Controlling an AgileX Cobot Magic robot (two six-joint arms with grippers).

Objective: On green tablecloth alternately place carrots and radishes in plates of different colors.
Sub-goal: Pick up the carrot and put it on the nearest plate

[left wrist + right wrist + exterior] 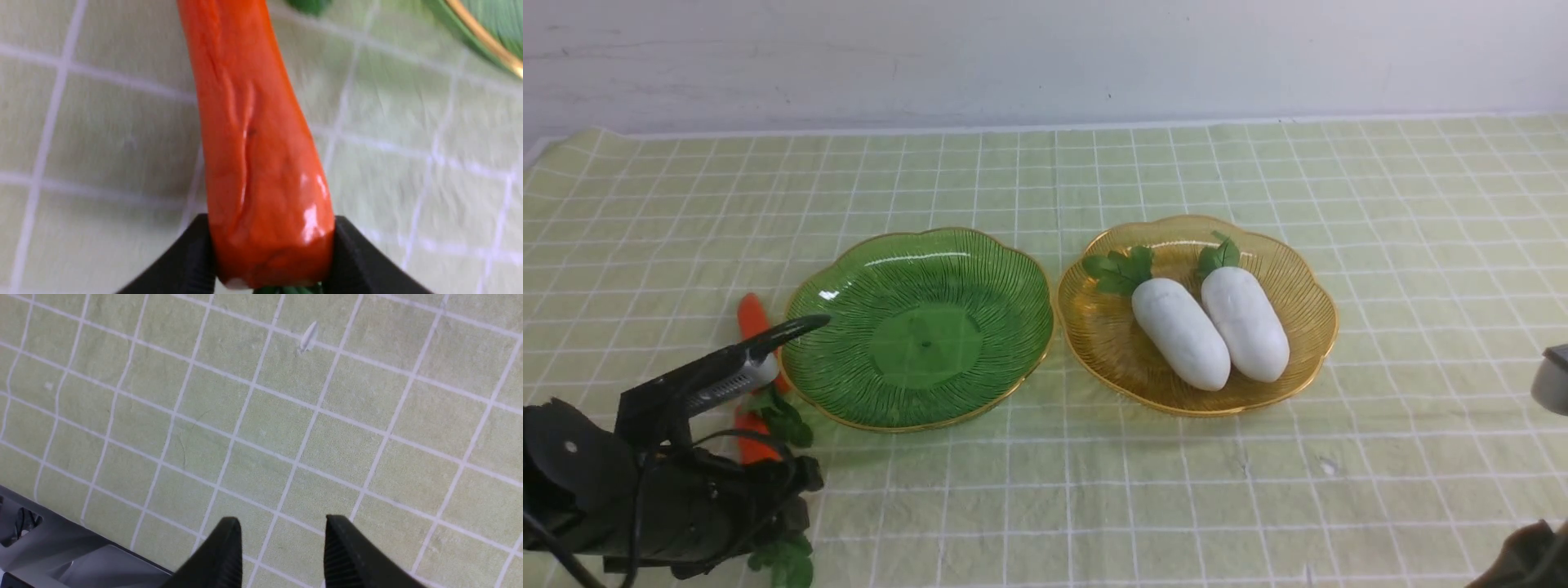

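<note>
My left tool [270,253] pinches the near carrot [756,441] at its thick end, on the green tablecloth [1094,490] beside the far carrot [753,317]. The green plate [980,269] is empty. Both radishes [1180,331] lie in the amber plate [1307,298]. My right tool [282,543] hangs spread, holding nothing. I judge the carrots remain.

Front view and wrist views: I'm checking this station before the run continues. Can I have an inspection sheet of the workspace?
Surface: green tablecloth, wrinkled, white grid.
Job's things: left radish and right radish side by side in the amber plate; green plate empty; two carrots left of it, unplated.
Clutter: small white fleck on the cloth.
Grippers: left gripper jaws pressed on the gripped carrot at its thick end; right gripper jaws apart, empty.
Cables: black cable by the left arm.
Surroundings: white wall behind the cloth.
</note>
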